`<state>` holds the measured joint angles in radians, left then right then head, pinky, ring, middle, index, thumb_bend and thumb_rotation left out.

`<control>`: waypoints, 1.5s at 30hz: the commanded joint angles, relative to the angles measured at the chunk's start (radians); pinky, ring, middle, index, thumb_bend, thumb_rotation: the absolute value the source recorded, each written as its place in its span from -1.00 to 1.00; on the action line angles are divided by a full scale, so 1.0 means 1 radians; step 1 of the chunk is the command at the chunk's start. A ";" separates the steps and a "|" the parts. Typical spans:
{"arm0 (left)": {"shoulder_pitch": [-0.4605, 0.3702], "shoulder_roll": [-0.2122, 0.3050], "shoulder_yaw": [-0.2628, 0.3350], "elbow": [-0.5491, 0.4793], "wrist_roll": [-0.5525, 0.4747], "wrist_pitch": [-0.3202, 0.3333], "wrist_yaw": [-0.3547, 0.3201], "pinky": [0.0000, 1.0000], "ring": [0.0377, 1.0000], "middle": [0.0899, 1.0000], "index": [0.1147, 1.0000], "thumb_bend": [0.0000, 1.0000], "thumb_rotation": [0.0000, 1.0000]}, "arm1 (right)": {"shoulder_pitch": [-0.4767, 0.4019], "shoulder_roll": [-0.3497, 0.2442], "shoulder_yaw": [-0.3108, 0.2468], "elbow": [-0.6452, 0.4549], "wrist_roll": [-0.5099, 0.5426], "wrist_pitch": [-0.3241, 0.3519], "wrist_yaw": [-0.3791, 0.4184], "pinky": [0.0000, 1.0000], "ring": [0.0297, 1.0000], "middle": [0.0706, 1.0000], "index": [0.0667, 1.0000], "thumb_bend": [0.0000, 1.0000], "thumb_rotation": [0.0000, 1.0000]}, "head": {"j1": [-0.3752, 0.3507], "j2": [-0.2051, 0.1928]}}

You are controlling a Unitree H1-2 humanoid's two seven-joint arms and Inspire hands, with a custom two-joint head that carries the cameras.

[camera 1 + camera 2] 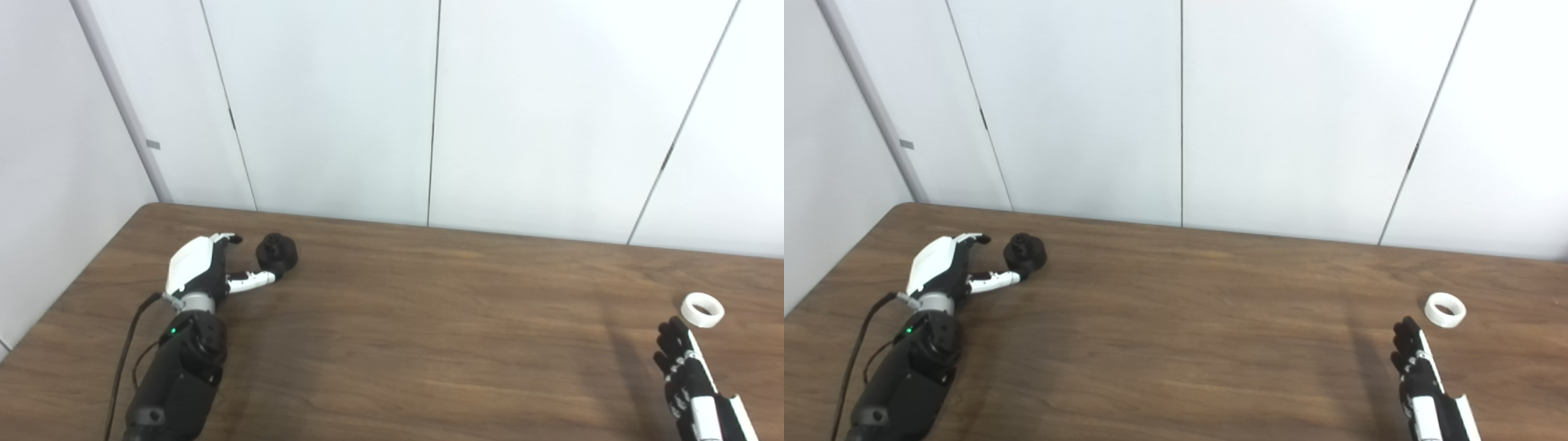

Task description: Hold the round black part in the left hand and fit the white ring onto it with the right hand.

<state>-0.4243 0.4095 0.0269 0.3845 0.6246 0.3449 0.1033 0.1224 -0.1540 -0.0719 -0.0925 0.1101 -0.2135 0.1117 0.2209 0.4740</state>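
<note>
Resting on the wooden table [392, 318] in the left eye view, the round black part [277, 253] stands knob-up beside the left hand [202, 272], whose fingers are curled, thumb touching it. In the right eye view, the white ring [1445, 309] lies flat, hole upward, near the right hand [1418, 373], fingers extended, empty.

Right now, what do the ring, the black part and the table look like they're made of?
Ring: probably plastic, matte white, no shine. Black part: dull black, likely plastic or rubber; too small to tell. Table: brown wood grain, smooth low sheen, possibly laminate.
</note>
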 commanded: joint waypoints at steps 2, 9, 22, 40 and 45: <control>-0.091 0.054 -0.014 0.011 -0.005 -0.010 0.007 1.00 0.98 0.87 0.63 0.95 -0.12 | 0.093 0.040 0.014 0.163 0.004 -0.032 -0.001 1.00 0.99 0.96 0.99 0.06 0.94 | -0.001 0.001; -0.131 0.069 -0.052 0.065 -0.025 -0.016 -0.009 1.00 0.98 0.86 0.63 0.92 -0.14 | 0.098 0.043 0.014 0.156 -0.013 -0.021 -0.012 1.00 0.98 0.94 0.96 0.07 0.94 | -0.008 0.001; -0.154 0.075 -0.086 0.130 -0.068 -0.028 -0.027 1.00 0.99 0.84 0.59 0.85 -0.26 | 0.102 0.047 0.015 0.149 0.005 -0.023 0.001 1.00 1.00 0.96 0.98 0.06 0.91 | -0.020 0.006; -0.173 0.083 -0.102 0.170 -0.098 -0.041 -0.019 1.00 0.97 0.80 0.55 0.81 -0.31 | 0.092 0.046 0.014 0.164 0.001 -0.029 -0.002 1.00 0.97 0.94 0.97 0.13 0.89 | -0.028 0.005; -0.166 0.085 -0.102 0.144 -0.103 -0.044 -0.029 1.00 0.97 0.82 0.55 0.84 -0.27 | 0.091 0.046 0.015 0.166 -0.002 -0.032 -0.003 1.00 0.99 0.94 0.97 0.11 0.89 | -0.029 0.005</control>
<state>-0.5308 0.4520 -0.0764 0.5570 0.5249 0.3293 0.0653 0.1256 -0.1521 -0.0724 -0.0934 0.1004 -0.2267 0.1114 0.1917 0.4786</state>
